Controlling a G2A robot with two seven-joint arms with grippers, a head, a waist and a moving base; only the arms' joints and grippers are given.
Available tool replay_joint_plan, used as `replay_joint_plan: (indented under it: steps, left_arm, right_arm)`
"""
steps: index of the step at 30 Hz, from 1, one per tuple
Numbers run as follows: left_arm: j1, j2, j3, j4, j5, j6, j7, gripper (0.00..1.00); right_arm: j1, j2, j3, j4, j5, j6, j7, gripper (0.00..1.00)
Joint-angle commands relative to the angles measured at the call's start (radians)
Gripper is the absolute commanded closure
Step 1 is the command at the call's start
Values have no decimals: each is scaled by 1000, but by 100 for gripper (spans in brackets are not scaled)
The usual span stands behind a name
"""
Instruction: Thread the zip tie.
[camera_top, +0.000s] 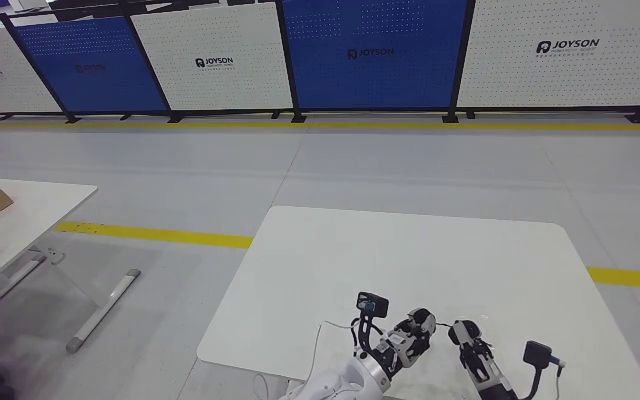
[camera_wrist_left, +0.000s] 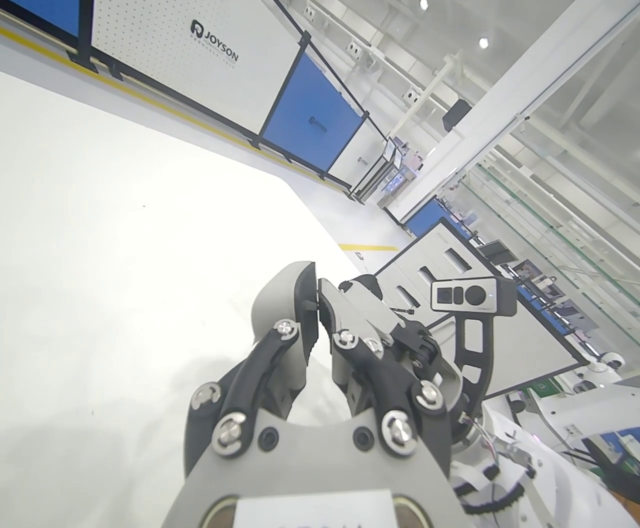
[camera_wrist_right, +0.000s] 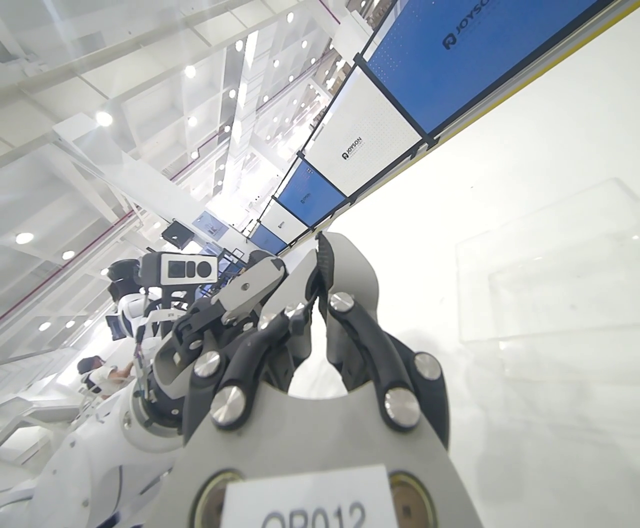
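Left end effector (camera_wrist_left: 316, 300), perhaps around tie (camera_wrist_left: 312, 303)

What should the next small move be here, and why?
Probably ease the right tool toward the left tool. Both look shut, with their tips close together above the table, but the zip tie is too small to make out.

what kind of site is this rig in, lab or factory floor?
Probably a big industrial hall or robot test floor: blue and white perforated partition panels fence the bay, a yellow floor line runs past the white table, and the high ceiling carries rows of lights.
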Motion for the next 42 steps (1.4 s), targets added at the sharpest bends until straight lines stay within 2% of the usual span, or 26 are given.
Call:
replay_joint_plan:
  steps: [1, 2, 3, 5, 8, 13, 16, 32, 33, 35, 39, 42]
  left_arm:
    - [2, 0, -1, -1, -1, -2, 0, 100]
    - [3, 0, -1, -2, 0, -3, 0, 100]
    - [4, 1, 0, -3, 2, -4, 0, 84]
    - [4, 1, 2, -3, 11, -4, -1, 78]
    - [4, 1, 3, -2, 13, -3, -2, 80]
    - [4, 0, 4, -1, 18, -1, -3, 89]
    - [2, 0, 2, -2, 18, 3, -5, 100]
    - [4, 0, 3, -1, 22, -2, -9, 100]
    - [4, 0, 3, -1, 23, -2, -9, 100]
    - [5, 0, 3, -1, 24, -2, -8, 100]
    - [5, 0, 5, -1, 27, 0, -7, 100]
    - [5, -1, 6, -1, 28, 1, -6, 100]
  right_arm:
    - [0, 0, 0, 0, -1, 0, 1, 100]
    - [0, 0, 0, 0, -1, 0, 1, 100]
    - [0, 0, 0, 0, -1, 0, 1, 100]
    - [0, 0, 0, 1, -1, 0, 1, 100]
    - [1, 0, 0, 2, 0, 0, 1, 100]
    - [1, 0, 2, 2, 5, 0, -1, 100]
    - [1, 0, 2, 1, 6, 0, -1, 100]
    - [5, 0, -3, 0, 1, 0, 4, 100]
    - [4, 0, -4, 0, -1, 0, 3, 98]
    - [4, 0, -5, -1, -3, 0, 2, 78]
    - [2, 1, -5, -2, -4, 0, -3, 65]
    - [1, 1, -5, -3, -4, 0, -6, 61]
